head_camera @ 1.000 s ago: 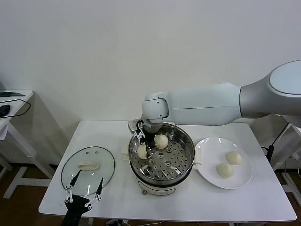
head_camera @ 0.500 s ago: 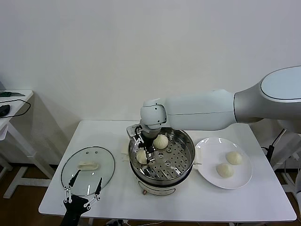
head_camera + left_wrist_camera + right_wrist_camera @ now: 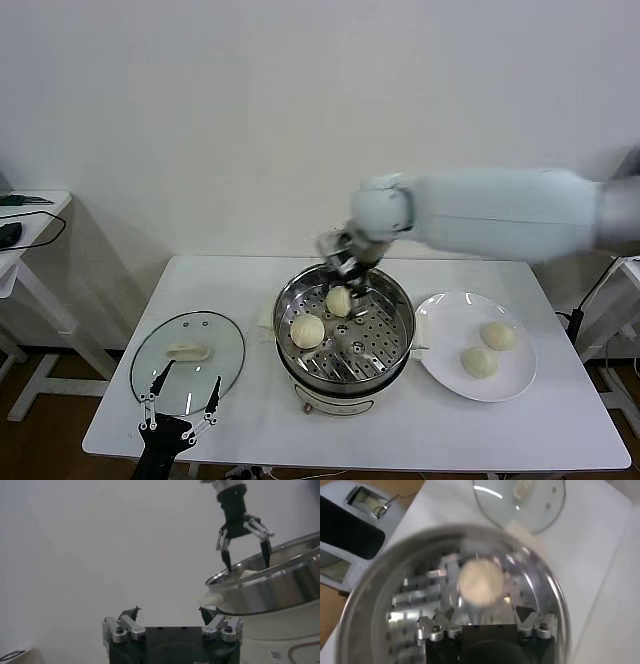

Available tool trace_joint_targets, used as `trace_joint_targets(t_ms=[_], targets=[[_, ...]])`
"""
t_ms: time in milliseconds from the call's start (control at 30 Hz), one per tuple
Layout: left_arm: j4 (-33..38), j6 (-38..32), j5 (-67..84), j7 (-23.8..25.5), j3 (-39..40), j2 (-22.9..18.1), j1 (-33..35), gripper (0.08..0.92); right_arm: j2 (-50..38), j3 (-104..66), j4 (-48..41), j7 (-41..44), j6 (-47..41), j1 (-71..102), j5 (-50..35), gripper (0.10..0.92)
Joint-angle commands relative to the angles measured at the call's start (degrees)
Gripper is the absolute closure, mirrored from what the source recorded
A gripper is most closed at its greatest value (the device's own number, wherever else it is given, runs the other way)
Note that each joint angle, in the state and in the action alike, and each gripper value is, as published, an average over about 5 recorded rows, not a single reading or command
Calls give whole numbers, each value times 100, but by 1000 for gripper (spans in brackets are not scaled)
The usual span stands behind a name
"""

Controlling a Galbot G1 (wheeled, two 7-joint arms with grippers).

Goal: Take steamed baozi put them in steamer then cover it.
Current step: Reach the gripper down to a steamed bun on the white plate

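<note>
The white table (image 3: 250, 420) filled the lower half of the head view, with the right arm (image 3: 500, 212) stretching in from the right edge across the middle of the frame. The steamer (image 3: 345, 375) sat dead center on the table, shiny steel with the perforated tray showing, and two baozi were inside it: one (image 3: 307, 331) toward the left side of the tray and another (image 3: 339, 300) toward the back. Just right of the steamer was the white plate (image 3: 445, 345), holding the other two baozi, one (image 3: 497, 335) further back and one (image 3: 478, 362) nearer the front, close together but not touching. The cover (image 3: 187, 348) lay flat on the table in the lower left, glass with its cream handle facing up, well apart from the steamer. The right gripper (image 3: 347, 268) hung over the back rim of the steamer, right above that back baozi, fingers spread and holding nothing; the left wrist view showed it (image 3: 244, 540) clearly, prongs apart above the rim. The left gripper (image 3: 178, 425) sat at the bottom left of the frame, at the near edge of the cover, fingers also spread wide with nothing in them.
</note>
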State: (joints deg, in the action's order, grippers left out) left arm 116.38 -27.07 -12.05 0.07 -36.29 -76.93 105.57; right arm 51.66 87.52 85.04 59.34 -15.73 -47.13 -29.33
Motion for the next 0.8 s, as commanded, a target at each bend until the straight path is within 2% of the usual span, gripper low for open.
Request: trace_joint_targets(t_ms=[33, 333, 800], targets=[[-46, -9, -38, 6, 4, 6, 20, 177, -1865, -436, -390, 1005, 943, 93, 876, 203], [-63, -8, -116, -2, 30, -24, 55, 177, -2513, -574, -621, 948, 1407, 1180, 1728, 203], [-105, -45, -165, -18, 12, -84, 116, 177, -2264, -894, -779, 195, 1159, 2632, 2236, 203]])
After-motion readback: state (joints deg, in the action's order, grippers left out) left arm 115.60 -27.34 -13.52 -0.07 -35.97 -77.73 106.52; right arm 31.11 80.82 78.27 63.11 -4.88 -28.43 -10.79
